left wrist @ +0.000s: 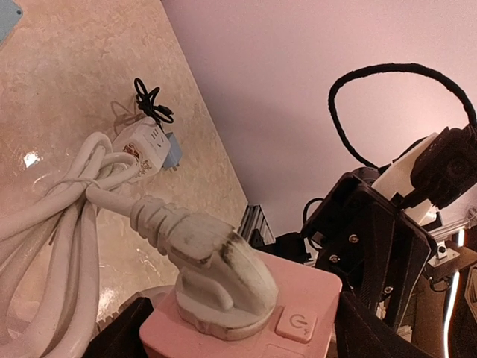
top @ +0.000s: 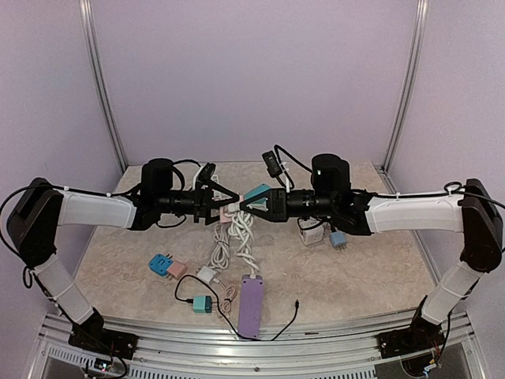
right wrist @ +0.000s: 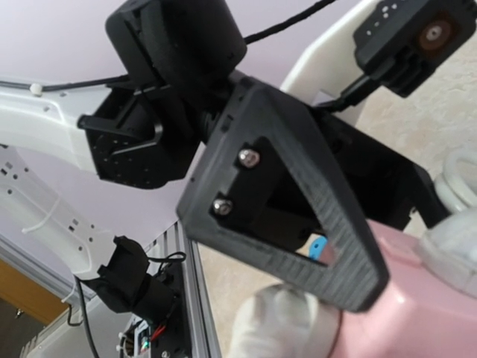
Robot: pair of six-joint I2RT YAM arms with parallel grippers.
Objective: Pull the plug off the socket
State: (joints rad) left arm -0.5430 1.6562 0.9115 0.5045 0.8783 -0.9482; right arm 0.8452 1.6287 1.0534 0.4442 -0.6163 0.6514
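Plug [left wrist: 216, 272] seated in pink socket [left wrist: 309, 287], aloft over table [top: 363, 268]; left gripper [top: 219, 207] spread astride; right gripper [top: 251, 204] pinching white plug.

A white plug [left wrist: 216, 280] is sitting fully seated in a pink socket [left wrist: 302, 291], just beside its power button [left wrist: 297, 324]. Its white cable [left wrist: 104, 195] is looping over the marbled table [left wrist: 82, 74]. A white-and-blue adapter [left wrist: 149, 149] is lying near the table's edge along the wall. The right gripper [left wrist: 358, 268] is pinching a white plug at the socket's right side. The left gripper [left wrist: 238, 347] is flanking the socket with dark fingers [left wrist: 118, 334].
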